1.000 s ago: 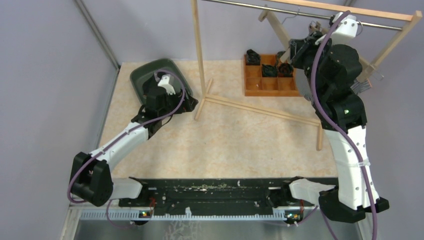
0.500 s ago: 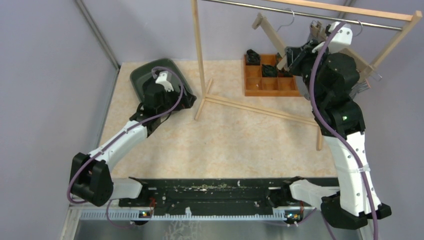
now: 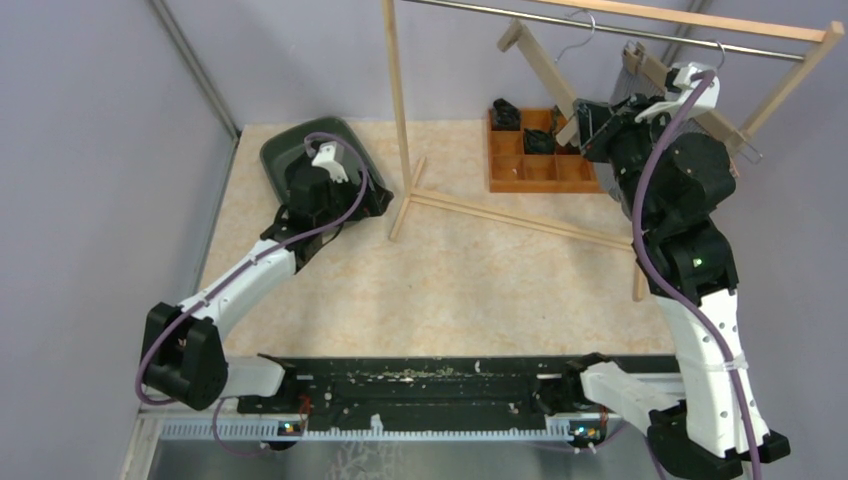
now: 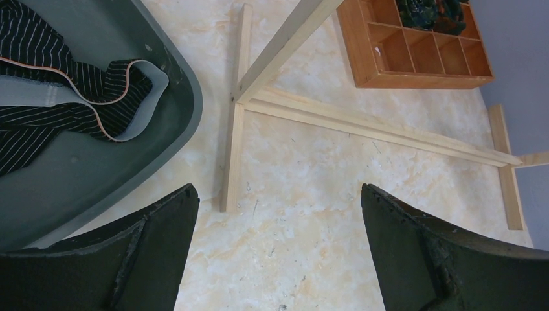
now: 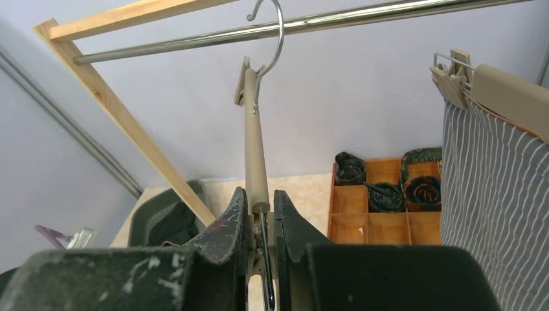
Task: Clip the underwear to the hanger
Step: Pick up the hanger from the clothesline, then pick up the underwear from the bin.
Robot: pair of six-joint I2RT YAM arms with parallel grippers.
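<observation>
The black striped underwear [image 4: 58, 97] with a grey waistband lies in the dark green tray [image 4: 139, 172]. My left gripper [image 4: 278, 189] hangs open over the bare table just right of the tray, holding nothing. A beige hanger's hook is clear of the metal rod [image 5: 362, 19]. My right gripper [image 5: 261, 217] is shut on the hanger's near end, at its clip. In the top view the hanger [image 3: 545, 65] slants down from near the rod to my right gripper [image 3: 590, 115].
A second hanger [image 5: 508, 91], on the rod, carries a grey striped cloth [image 5: 492, 207] at the right. The wooden rack's post [image 3: 398, 110] and floor bars [image 4: 375, 126] stand between the tray [image 3: 300, 135] and a wooden box of rolled ties [image 3: 540, 165].
My right arm has moved a little with the hanger still in its grip, and the hanger's far end has shifted slightly left. The left arm has barely moved.
</observation>
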